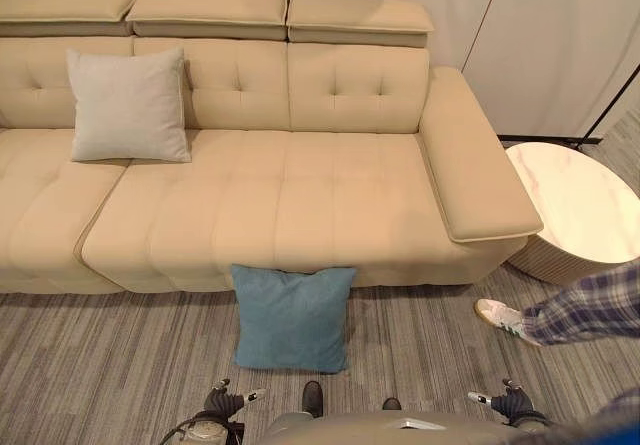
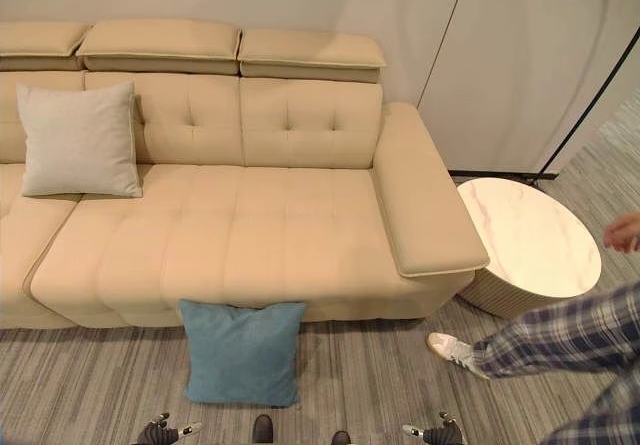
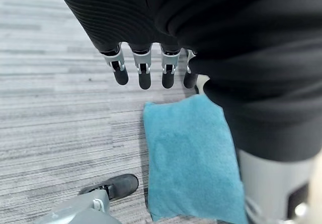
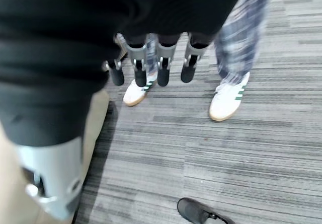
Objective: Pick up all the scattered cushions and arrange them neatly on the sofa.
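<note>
A blue cushion (image 1: 292, 315) stands on the carpet and leans against the front of the beige sofa (image 1: 320, 195), just ahead of me. A light grey cushion (image 1: 128, 105) rests upright against the sofa's backrest at the left. My left hand (image 1: 222, 401) hangs low at the near edge, left of the blue cushion and apart from it. In its wrist view its fingers (image 3: 145, 72) hang straight over the carpet, with the blue cushion (image 3: 191, 158) past them. My right hand (image 1: 512, 401) hangs low on the right, its fingers (image 4: 161, 70) straight and holding nothing.
A round white marble side table (image 1: 580, 200) stands beside the sofa's right armrest. A person in plaid trousers (image 1: 585, 305) and white shoes (image 4: 226, 103) stands close on my right. Grey striped carpet (image 1: 110, 365) covers the floor.
</note>
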Tool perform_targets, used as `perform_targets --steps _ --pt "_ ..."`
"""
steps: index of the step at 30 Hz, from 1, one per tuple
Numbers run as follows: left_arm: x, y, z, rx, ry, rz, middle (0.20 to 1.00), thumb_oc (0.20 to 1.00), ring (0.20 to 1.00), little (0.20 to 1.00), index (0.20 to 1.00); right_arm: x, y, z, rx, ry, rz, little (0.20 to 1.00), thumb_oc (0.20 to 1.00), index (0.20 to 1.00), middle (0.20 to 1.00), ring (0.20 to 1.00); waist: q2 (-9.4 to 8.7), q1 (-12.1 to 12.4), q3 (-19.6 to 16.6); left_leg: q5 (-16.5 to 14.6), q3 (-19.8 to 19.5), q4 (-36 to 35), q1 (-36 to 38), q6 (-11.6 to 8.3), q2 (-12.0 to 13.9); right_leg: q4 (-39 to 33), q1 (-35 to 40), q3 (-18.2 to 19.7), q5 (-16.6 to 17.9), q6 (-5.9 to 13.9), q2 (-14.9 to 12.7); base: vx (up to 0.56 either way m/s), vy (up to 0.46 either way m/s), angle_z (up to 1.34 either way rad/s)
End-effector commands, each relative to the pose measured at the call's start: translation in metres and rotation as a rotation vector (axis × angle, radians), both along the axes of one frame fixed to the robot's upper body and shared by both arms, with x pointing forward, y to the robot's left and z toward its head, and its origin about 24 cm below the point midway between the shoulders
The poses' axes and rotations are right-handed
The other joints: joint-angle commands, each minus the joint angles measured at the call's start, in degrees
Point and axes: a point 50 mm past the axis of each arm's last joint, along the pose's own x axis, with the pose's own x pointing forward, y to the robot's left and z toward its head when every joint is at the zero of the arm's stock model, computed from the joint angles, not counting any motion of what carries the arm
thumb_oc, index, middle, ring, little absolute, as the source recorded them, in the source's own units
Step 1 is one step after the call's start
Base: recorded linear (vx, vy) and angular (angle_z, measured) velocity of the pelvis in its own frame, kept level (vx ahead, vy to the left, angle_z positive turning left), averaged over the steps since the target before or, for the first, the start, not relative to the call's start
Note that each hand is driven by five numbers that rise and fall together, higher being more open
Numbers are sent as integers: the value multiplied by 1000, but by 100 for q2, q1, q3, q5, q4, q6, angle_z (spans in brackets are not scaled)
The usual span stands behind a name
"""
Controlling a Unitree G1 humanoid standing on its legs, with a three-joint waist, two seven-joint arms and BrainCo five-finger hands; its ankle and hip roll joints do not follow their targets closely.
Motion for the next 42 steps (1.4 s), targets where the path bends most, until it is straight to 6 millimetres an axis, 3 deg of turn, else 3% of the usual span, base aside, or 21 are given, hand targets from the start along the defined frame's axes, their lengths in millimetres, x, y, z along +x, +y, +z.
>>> perform_targets --steps 1,4,6,9,12,14,15,16,19,20,23,25,27,29,32,35,37,39,42 --pt "48 -6 12 -4 -122 -49 1000 1000 1000 1000 1000 48 -7 15 -33 -123 45 1000 1000 1000 1000 1000 -229 -52 791 -386 88 1191 -518 -394 118 112 -140 97 69 159 -146 -105 26 80" --pt "48 -9 11 -14 -124 -48 1000 1000 1000 1000 1000 44 -8 14 -35 -102 47 1000 1000 1000 1000 1000 -236 -78 675 -327 3 934 -518 -340 386 97 -145 152 82 214 -197 77 147 33" --pt "47 -15 9 -23 -111 -70 1000 1000 1000 1000 1000 43 -9 14 -34 -97 31 1000 1000 1000 1000 1000 -141 -108 543 -218 -60 351 -253 -360 542 179 -103 254 -3 262 -252 216 362 12" --pt "52 -16 11 -21 -120 -96 1000 1000 1000 1000 1000 45 -7 14 -29 -99 30 1000 1000 1000 1000 1000 -172 -140 515 -302 -21 409 -205 -318 393 168 -88 356 89 354 -405 137 289 -31" --pt "55 -10 14 1 -130 -92 1000 1000 1000 1000 1000 60 6 16 3 -143 52 1000 1000 1000 1000 1000 -249 -89 576 -509 223 285 -55 -37 91 440 -423 675 362 582 -665 72 440 -53" --pt "53 -5 14 13 -126 -77 1000 1000 1000 1000 1000 68 11 18 5 -161 78 1000 1000 1000 1000 1000 -230 -15 666 -532 341 223 -11 50 53 750 -657 600 450 631 -751 -36 302 -118" --pt "50 1 14 24 -122 -57 1000 1000 1000 1000 1000 73 13 20 2 -179 97 1000 1000 1000 1000 1000 -195 87 728 -531 500 103 95 85 44 978 -775 196 474 616 -895 -13 262 -119" --pt "48 3 14 23 -117 -53 1000 1000 1000 1000 1000 75 15 20 5 -186 108 1000 1000 1000 1000 1000 -186 96 733 -525 547 42 171 97 36 1070 -814 90 468 602 -891 36 229 -108" --pt "41 8 13 33 -98 -49 1000 1000 1000 1000 1000 75 14 20 3 -188 115 1000 1000 1000 1000 1000 -222 61 741 -501 573 -97 352 147 -91 1033 -832 166 366 529 -475 94 101 -71" --pt "36 9 12 30 -83 -40 1000 1000 1000 1000 1000 74 14 20 0 -185 122 1000 1000 1000 1000 1000 -234 83 729 -515 628 -164 396 163 -150 868 -823 -4 320 449 -286 69 49 2" --pt "35 7 11 22 -81 -37 1000 1000 1000 1000 1000 76 12 22 -6 -194 125 1000 1000 1000 1000 1000 -239 72 715 -552 645 -211 459 161 -229 602 -840 -289 338 396 -95 82 4 2" --pt "37 2 10 9 -89 -52 1000 1000 1000 1000 1000 73 8 22 -10 -193 113 1000 1000 1000 1000 1000 -222 -10 722 -613 551 -146 524 160 -315 399 -749 -29 337 377 74 135 -40 19" --pt "38 -2 10 0 -93 -65 1000 1000 1000 1000 1000 68 5 20 -13 -182 93 1000 1000 1000 1000 1000 -237 -48 660 -718 547 -24 525 133 -354 158 -570 84 407 344 92 154 -94 44" --pt "42 -12 9 -27 -104 -87 1000 1000 1000 1000 1000 58 -2 19 -16 -170 54 1000 1000 1000 1000 1000 -289 -150 650 -1021 611 902 319 -112 -235 -105 -243 -50 425 255 -4 215 -158 42" --pt "44 -17 8 -41 -108 -92 1000 1000 1000 1000 1000 58 -4 19 -19 -165 52 1000 1000 1000 1000 1000 -323 -110 706 -1020 507 1538 -74 -178 -106 -177 -64 -8 344 164 -44 106 -39 67" --pt "46 -19 8 -39 -104 -108 1000 1000 1000 1000 1000 57 -5 19 -23 -158 50 1000 1000 1000 1000 1000 -343 -76 651 -720 501 1064 -232 -177 195 -228 -4 15 264 182 -64 135 36 -22" --pt "45 -19 7 -33 -94 -114 1000 1000 1000 1000 1000 57 -6 19 -30 -154 46 1000 1000 1000 1000 1000 -288 -42 665 -340 321 741 -412 -284 395 -201 46 113 110 149 -22 206 149 3" --pt "36 -20 4 -39 -65 -102 1000 1000 1000 1000 1000 57 -5 19 -23 -166 38 1000 1000 1000 1000 1000 -184 -63 587 -364 274 386 -107 -275 348 -207 153 253 70 185 -44 229 241 -53" --pt "36 -18 4 -31 -59 -105 1000 1000 1000 1000 1000 62 0 20 -13 -178 52 1000 1000 1000 1000 1000 -199 -56 582 -417 339 390 -15 -223 255 -172 197 345 76 235 -148 146 213 -46"
